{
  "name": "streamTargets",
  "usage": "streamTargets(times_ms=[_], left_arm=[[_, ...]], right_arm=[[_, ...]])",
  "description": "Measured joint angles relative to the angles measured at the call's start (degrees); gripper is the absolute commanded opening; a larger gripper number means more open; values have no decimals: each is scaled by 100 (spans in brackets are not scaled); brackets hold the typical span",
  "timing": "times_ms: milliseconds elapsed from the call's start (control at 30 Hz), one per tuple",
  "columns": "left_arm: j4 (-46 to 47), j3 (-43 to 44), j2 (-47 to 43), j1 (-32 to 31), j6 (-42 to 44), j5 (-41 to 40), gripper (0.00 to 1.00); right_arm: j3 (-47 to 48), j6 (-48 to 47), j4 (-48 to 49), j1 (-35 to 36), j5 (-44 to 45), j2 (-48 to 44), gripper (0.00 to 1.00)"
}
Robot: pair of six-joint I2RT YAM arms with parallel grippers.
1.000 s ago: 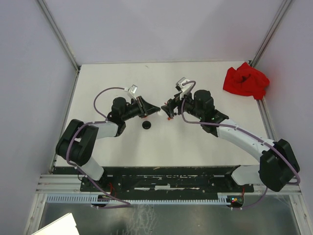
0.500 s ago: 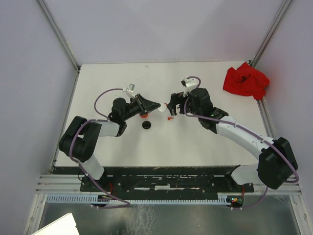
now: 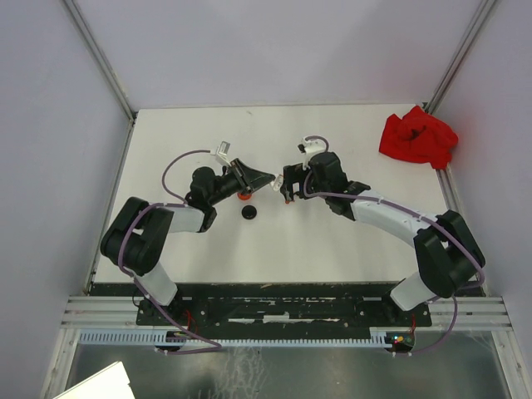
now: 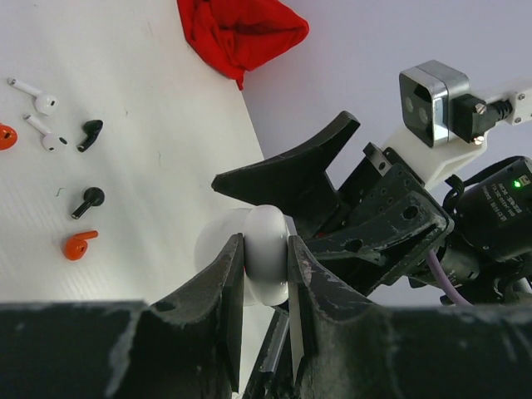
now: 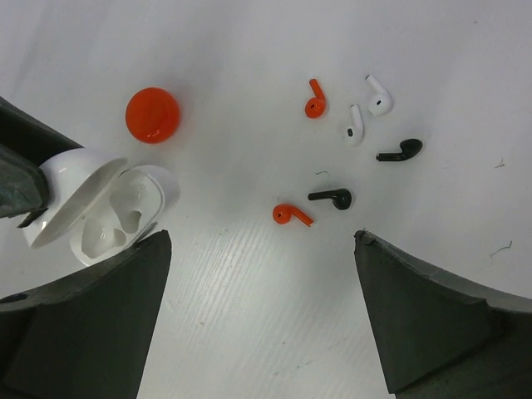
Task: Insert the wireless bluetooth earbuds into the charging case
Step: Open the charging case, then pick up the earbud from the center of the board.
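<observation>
My left gripper (image 4: 264, 243) is shut on the white charging case (image 4: 268, 249), held above the table. In the right wrist view the case (image 5: 104, 218) hangs open with its two wells empty. The earbuds lie loose on the table beneath the right gripper: two white (image 5: 378, 96) (image 5: 354, 126), two black (image 5: 401, 150) (image 5: 332, 198) and two orange (image 5: 314, 101) (image 5: 291, 215). My right gripper (image 5: 262, 241) is open above them, nothing between its fingers (image 5: 432, 316). From above, both grippers (image 3: 259, 179) (image 3: 283, 184) nearly meet at mid-table.
An orange round case (image 5: 153, 115) sits on the table near the white one, also under the left arm (image 3: 243, 196). A black round case (image 3: 248, 213) lies just in front. A red cloth (image 3: 418, 137) is bunched at the back right corner.
The right arm has lowered its gripper toward the table, staying open. The left gripper has lifted slightly and keeps its hold on the white case.
</observation>
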Motion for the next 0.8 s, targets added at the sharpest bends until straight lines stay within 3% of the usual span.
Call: streamTargets(times_ms=[600, 800], left_arm=[[269, -46, 0, 269, -457, -175, 3], [404, -308, -11, 778, -778, -452, 3]], right_arm=[[258, -20, -122, -4, 304, 175, 100], [651, -175, -831, -2, 833, 317, 89]])
